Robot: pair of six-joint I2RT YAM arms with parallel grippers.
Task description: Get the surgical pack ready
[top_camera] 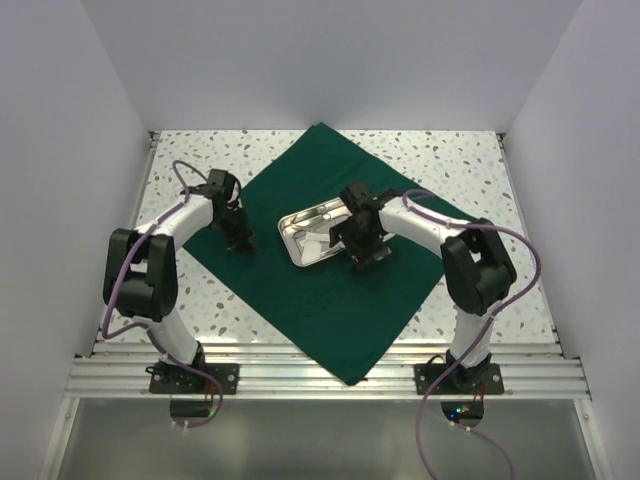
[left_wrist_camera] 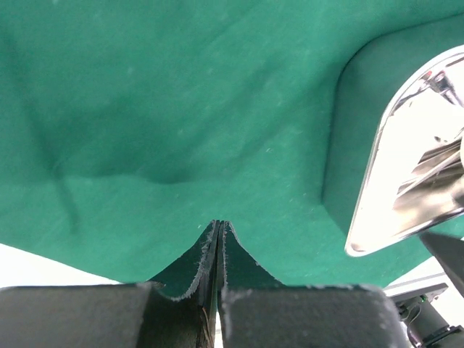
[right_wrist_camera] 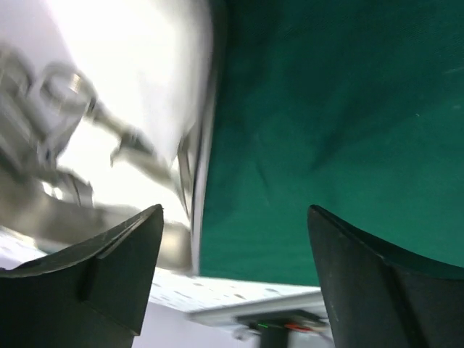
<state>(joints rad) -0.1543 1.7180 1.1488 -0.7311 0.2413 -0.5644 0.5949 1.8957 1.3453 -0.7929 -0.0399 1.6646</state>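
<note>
The dark green drape (top_camera: 330,310) lies spread flat as a diamond on the table. A shiny steel tray (top_camera: 300,240) with metal instruments (top_camera: 318,224) sits at its middle. My left gripper (top_camera: 240,240) is down on the drape left of the tray. In the left wrist view it (left_wrist_camera: 218,290) is shut and empty, with the tray (left_wrist_camera: 406,167) to the right. My right gripper (top_camera: 362,255) hangs at the tray's right edge. In the right wrist view it (right_wrist_camera: 235,225) is open and empty over the drape (right_wrist_camera: 333,109), beside the blurred tray (right_wrist_camera: 145,65).
The speckled table (top_camera: 470,160) shows around the drape. White walls (top_camera: 60,150) close in the left, right and back. An aluminium rail (top_camera: 330,375) runs along the near edge, and the drape's front corner hangs over it.
</note>
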